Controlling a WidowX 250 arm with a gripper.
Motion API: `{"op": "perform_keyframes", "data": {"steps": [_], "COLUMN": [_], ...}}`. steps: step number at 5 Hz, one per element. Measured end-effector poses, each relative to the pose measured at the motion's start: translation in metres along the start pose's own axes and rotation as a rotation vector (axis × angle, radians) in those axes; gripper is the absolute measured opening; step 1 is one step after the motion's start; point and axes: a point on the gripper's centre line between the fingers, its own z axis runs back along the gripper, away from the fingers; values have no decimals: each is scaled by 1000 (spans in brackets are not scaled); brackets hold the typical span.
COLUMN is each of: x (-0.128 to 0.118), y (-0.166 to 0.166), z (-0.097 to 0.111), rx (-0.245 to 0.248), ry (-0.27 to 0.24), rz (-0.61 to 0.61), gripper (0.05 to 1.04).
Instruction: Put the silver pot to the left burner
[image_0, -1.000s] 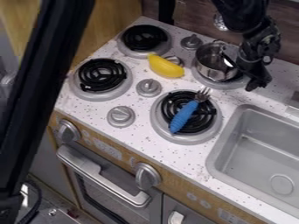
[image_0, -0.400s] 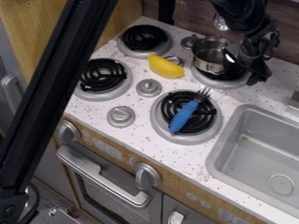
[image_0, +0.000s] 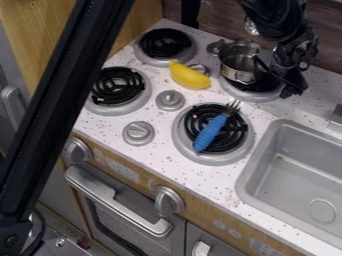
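The silver pot (image_0: 238, 69) is sitting at the upper right, overlapping a burner (image_0: 248, 95); whether the gripper (image_0: 279, 82) beside it is gripping, I cannot tell. Travelling leftward too low, the pot risks bumping the yellow banana (image_0: 190, 77) and tipping.

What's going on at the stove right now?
The robot's gripper is at the right side of the silver pot, which is at the far right burner, not a left one. I can't tell whether it has hold. A blue-handled fork lies across the near right burner.
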Motion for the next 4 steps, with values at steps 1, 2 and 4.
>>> {"op": "perform_keyframes", "data": {"steps": [1,2,4], "x": [13,15,29], "y": [7,13,17], "z": [4,4,8], "rx": [11,19,22], "ry": [-20,-25,-49], "rz": [21,25,41], "gripper": [997,997,997]}}
